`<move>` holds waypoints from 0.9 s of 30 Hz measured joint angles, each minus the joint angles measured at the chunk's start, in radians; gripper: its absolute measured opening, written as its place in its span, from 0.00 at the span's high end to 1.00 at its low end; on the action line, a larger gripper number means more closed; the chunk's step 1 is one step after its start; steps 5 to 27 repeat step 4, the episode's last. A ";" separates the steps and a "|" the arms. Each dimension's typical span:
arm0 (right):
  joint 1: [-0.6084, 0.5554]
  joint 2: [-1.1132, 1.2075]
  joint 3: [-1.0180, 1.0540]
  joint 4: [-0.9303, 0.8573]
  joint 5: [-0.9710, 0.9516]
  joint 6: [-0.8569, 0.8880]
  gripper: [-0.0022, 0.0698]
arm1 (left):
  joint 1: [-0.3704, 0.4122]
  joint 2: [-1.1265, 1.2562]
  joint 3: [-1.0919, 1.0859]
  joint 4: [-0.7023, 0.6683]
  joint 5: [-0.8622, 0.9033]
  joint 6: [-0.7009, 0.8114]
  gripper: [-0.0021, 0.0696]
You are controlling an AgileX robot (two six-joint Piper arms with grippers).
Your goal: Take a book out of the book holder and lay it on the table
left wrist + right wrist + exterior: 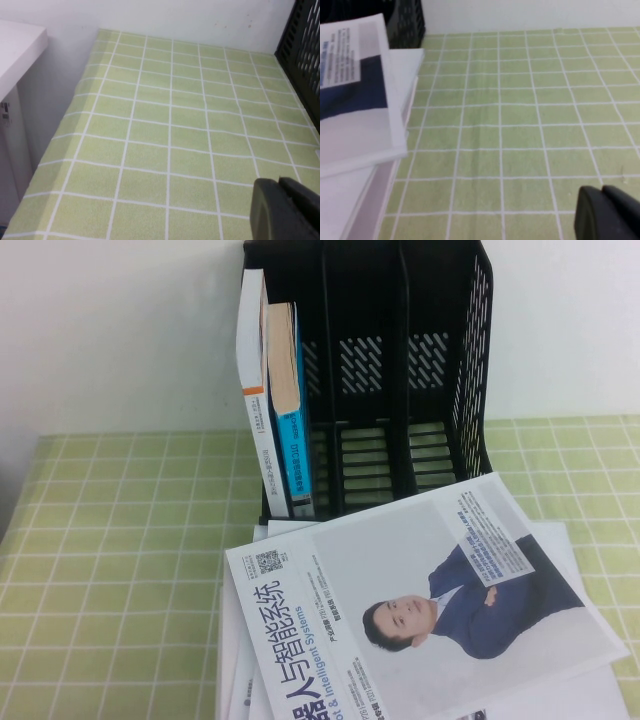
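Note:
The book point(420, 610), a thin magazine with a man in a dark blue suit on its pale cover, lies flat on the table point(120, 570) in front of the book holder point(400, 370), on top of other white papers. The right wrist view shows the book's corner point(355, 100) resting on that pile. My left gripper point(279, 186) hangs shut over bare green cloth to the left of the holder. Off to the right of the pile, my right gripper point(601, 191) is shut too, with nothing in it. Neither arm appears in the high view.
A white-spined book point(252, 390) and a blue-spined book point(288, 410) stand in the holder's left compartment. White sheets point(235, 640) stick out from under the magazine. A white ledge point(17, 55) rises beyond the table's left edge. A white wall runs behind.

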State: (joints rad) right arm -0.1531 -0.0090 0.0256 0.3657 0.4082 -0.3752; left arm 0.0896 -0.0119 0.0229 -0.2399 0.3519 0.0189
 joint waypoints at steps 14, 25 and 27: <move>0.000 0.000 -0.002 -0.134 -0.006 0.181 0.97 | 0.000 0.000 0.000 0.000 0.000 0.000 0.97; 0.000 0.000 -0.002 -0.134 -0.006 0.181 0.97 | 0.000 0.000 0.000 0.000 0.000 0.000 0.97; 0.000 0.000 -0.002 -0.134 -0.006 0.181 0.97 | 0.000 0.000 0.000 0.000 0.000 0.000 0.97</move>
